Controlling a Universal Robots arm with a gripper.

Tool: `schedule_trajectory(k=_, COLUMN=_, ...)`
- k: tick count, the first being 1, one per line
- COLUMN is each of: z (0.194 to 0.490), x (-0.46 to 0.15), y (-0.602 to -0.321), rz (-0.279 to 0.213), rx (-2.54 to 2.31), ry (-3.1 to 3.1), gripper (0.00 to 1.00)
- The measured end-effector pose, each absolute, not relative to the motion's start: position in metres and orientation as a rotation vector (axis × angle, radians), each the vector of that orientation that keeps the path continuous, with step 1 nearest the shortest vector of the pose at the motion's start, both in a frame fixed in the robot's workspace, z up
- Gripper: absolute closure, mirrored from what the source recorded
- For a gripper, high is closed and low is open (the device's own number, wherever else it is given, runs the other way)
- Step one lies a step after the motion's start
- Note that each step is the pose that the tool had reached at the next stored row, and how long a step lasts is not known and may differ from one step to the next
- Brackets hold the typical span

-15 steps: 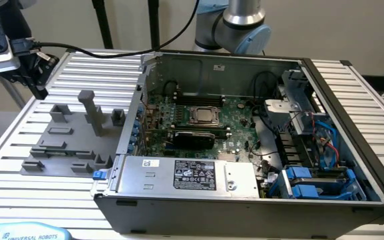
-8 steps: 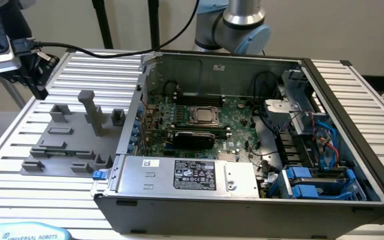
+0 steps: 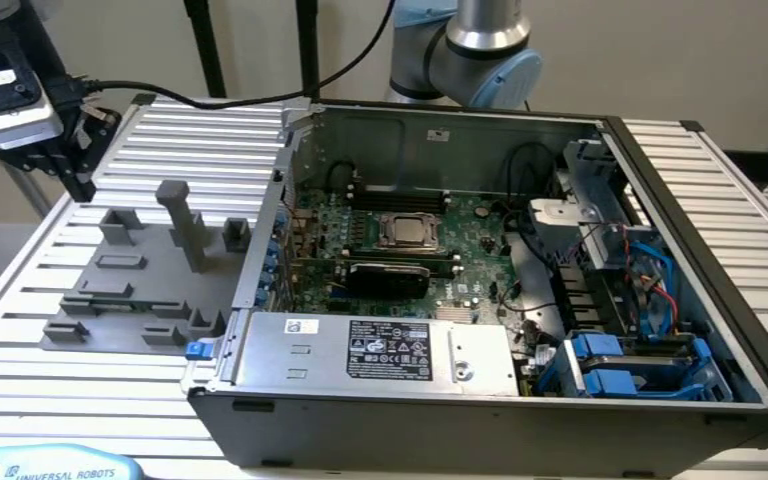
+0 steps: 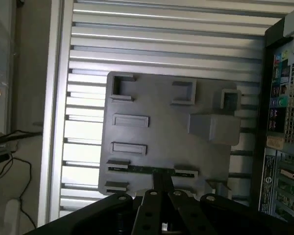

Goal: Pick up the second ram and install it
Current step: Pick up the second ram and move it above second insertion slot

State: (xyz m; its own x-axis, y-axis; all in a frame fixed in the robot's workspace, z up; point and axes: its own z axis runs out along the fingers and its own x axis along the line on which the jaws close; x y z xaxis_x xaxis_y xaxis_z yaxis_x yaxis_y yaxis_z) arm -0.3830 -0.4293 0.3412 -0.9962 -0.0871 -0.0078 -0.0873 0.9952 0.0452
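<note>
Claw (image 4: 161,181), pressed together, is poised above the second ram (image 4: 152,170) at ten o'clock of the case (image 3: 424,440); pickup is judged pending, so spreading is required

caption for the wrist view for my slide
Wrist view: gripper, jaws shut, over the second ram lying in the gray fixture on the slatted table.

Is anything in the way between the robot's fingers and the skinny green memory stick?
Nothing that I can see. The second ram lies in its slot on the grey holder tray. The shut fingers hang in line with its middle, with no object between them.
</note>
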Motion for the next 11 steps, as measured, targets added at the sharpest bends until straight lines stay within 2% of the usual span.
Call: schedule_trajectory(k=11, z=0.3358, x=-0.383, y=-0.4294, rz=0.072, rx=-0.449, ry=3.107, gripper=0.89)
